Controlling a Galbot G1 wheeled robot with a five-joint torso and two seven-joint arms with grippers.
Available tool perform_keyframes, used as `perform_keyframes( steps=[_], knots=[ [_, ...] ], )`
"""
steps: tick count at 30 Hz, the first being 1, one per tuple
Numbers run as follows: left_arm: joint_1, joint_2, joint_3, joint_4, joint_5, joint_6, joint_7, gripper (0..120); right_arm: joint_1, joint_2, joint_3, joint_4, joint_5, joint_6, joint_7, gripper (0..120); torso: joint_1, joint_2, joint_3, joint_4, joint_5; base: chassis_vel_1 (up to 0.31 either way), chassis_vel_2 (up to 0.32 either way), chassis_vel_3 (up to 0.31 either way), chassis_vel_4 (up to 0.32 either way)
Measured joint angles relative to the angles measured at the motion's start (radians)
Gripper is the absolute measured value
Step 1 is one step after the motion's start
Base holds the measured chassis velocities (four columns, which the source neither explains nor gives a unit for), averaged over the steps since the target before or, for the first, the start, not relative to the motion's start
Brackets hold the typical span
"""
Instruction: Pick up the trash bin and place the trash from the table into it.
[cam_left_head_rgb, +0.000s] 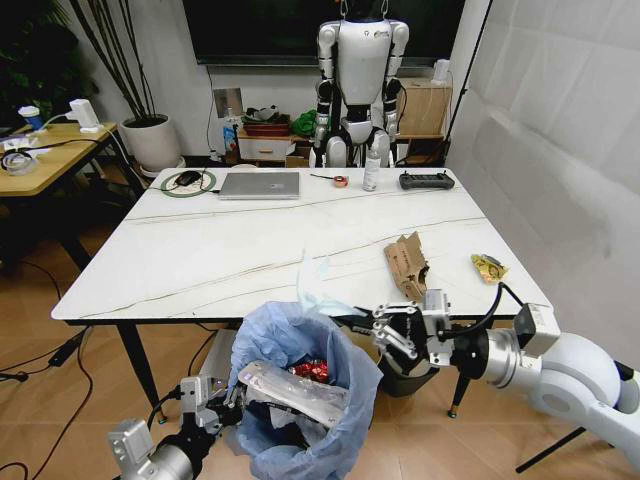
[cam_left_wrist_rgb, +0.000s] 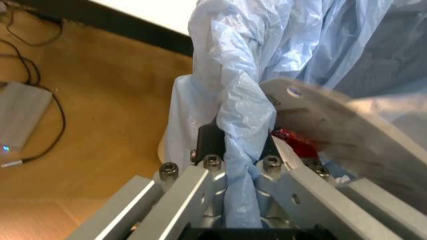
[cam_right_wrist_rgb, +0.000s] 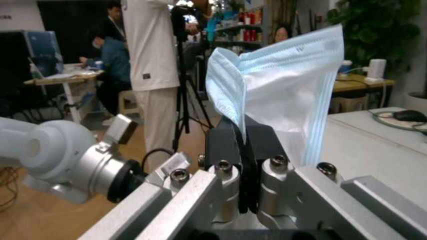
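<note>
The table (cam_left_head_rgb: 250, 250) carries, near its right front corner, a torn piece of cardboard (cam_left_head_rgb: 406, 264) and, further right by the edge, a small yellow wrapper (cam_left_head_rgb: 489, 266). Just below the table's front edge, the trash bin (cam_left_head_rgb: 300, 385) with its blue bag hangs off the floor, the left gripper (cam_left_wrist_rgb: 243, 150) clamped on the bag at its rim, a red wrapper (cam_left_head_rgb: 310, 371) lying inside. Above the bin, at the table's front edge, the right gripper (cam_right_wrist_rgb: 243, 150) is closed on a pale blue face mask (cam_right_wrist_rgb: 280, 90).

Trash bin (cam_left_head_rgb: 300, 400) just left of right gripper (cam_left_head_rgb: 385, 335); table (cam_left_head_rgb: 230, 255) beyond it; cardboard (cam_left_head_rgb: 406, 264), wrapper (cam_left_head_rgb: 489, 266) behind gripper.
</note>
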Motion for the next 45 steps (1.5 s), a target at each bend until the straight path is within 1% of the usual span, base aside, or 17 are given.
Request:
perform_keyframes(
  steps=[3, 5, 9, 15, 23, 27, 32, 34, 35, 36, 38, 39, 40, 42, 44, 45],
  knots=[
    [-0.017, 0.023, 0.011, 0.012, -0.025, 0.005, -0.007, 0, 0.018, 0.021, -0.051, -0.012, 0.002, -0.001, -0.014, 0, 0.0, 0.0, 0.0, 0.0, 0.0002, 0.0, 0.0, 0.0, 0.0],
    [-0.023, 0.028, 0.013, 0.014, -0.032, 0.007, -0.01, 0, 0.018, 0.023, -0.058, -0.015, 0.002, -0.001, -0.015, 0, 0.0, 0.0, 0.0, 0.0, 0.0001, 0.0, 0.0, 0.0, 0.0],
    [-0.083, 0.057, 0.03, 0.026, -0.08, 0.018, -0.035, 0, 0.039, 0.051, -0.108, -0.057, -0.02, -0.001, -0.017, 0, 0.0, 0.0, 0.0, -0.0003, 0.0, 0.0, 0.0, 0.0, 0.0],
    [-0.121, 0.071, 0.037, 0.036, -0.107, 0.023, -0.048, 0, 0.06, 0.079, -0.145, -0.109, -0.04, -0.001, -0.015, 0, 0.0, 0.0, 0.0, -0.0001, 0.0001, 0.0, 0.0, 0.0, 0.0],
    [-0.136, 0.071, 0.036, 0.036, -0.129, 0.026, -0.059, 0, 0.054, 0.097, -0.164, -0.137, -0.058, 0.001, -0.008, 0, 0.0, 0.0, 0.0, -0.0003, 0.0001, 0.0, 0.0, 0.0, 0.0],
    [-0.133, 0.07, 0.031, 0.031, -0.129, 0.027, -0.059, 0, 0.069, 0.112, -0.181, -0.149, -0.065, 0.002, -0.004, 0, 0.0, 0.0, 0.0, 0.0, 0.0001, 0.0, 0.0, 0.0, 0.0],
    [-0.123, 0.066, 0.027, 0.026, -0.128, 0.028, -0.063, 0, 0.056, 0.109, -0.179, -0.154, -0.086, 0.011, -0.011, 0, 0.0, 0.0, 0.0, -0.0003, 0.0001, 0.0, 0.0, 0.0, 0.0],
    [-0.115, 0.064, 0.025, 0.022, -0.126, 0.029, -0.069, 0, 0.05, 0.106, -0.176, -0.158, -0.095, 0.018, -0.023, 7, 0.0, 0.0, 0.0, -0.0002, 0.0001, 0.0, 0.0, 0.0, 0.0],
    [-0.109, 0.062, 0.023, 0.016, -0.126, 0.03, -0.073, 0, 0.045, 0.104, -0.172, -0.16, -0.098, 0.02, -0.027, 15, 0.0, 0.0, 0.0, -0.0002, 0.0001, 0.0, 0.0, 0.0, 0.0],
    [-0.106, 0.062, 0.022, 0.014, -0.126, 0.031, -0.075, 0, 0.043, 0.103, -0.17, -0.161, -0.099, 0.02, -0.029, 17, 0.0, 0.0, 0.0, -0.0002, 0.0, 0.0, 0.0, 0.0, 0.0],
    [-0.1, 0.061, 0.019, 0.01, -0.124, 0.032, -0.078, 0, 0.037, 0.099, -0.163, -0.161, -0.101, 0.021, -0.035, 25, 0.0, 0.0, 0.0, -0.0002, 0.0001, 0.0, 0.0, 0.0, 0.0],
    [-0.1, 0.061, 0.019, 0.01, -0.124, 0.032, -0.078, 0, 0.037, 0.099, -0.163, -0.161, -0.101, 0.021, -0.035, 25, 0.0, 0.0, 0.0, -0.0002, 0.0001, 0.0, 0.0, 0.0, 0.0],
    [-0.098, 0.061, 0.017, 0.01, -0.123, 0.032, -0.079, 0, 0.035, 0.098, -0.161, -0.161, -0.102, 0.022, -0.037, 29, 0.0, 0.0, 0.0, -0.0002, 0.0001, 0.0, 0.0, 0.0, 0.0],
    [-0.09, 0.058, 0.013, 0.007, -0.118, 0.032, -0.08, 0, 0.028, 0.095, -0.152, -0.159, -0.102, 0.022, -0.04, 41, 0.0, 0.0, 0.0, -0.0002, 0.0001, 0.0, 0.0, 0.0, 0.0],
    [-0.09, 0.057, 0.012, 0.005, -0.117, 0.032, -0.08, 0, 0.027, 0.094, -0.151, -0.158, -0.102, 0.023, -0.041, 43, 0.0, 0.0, 0.0, -0.0002, 0.0001, 0.0, 0.0, 0.0, 0.0],
    [-0.088, 0.055, 0.011, 0.003, -0.117, 0.032, -0.081, 0, 0.026, 0.094, -0.149, -0.157, -0.102, 0.023, -0.041, 49, 0.0, 0.0, 0.0, -0.0002, 0.0, 0.0, 0.0, 0.0, 0.0]
  ],
)
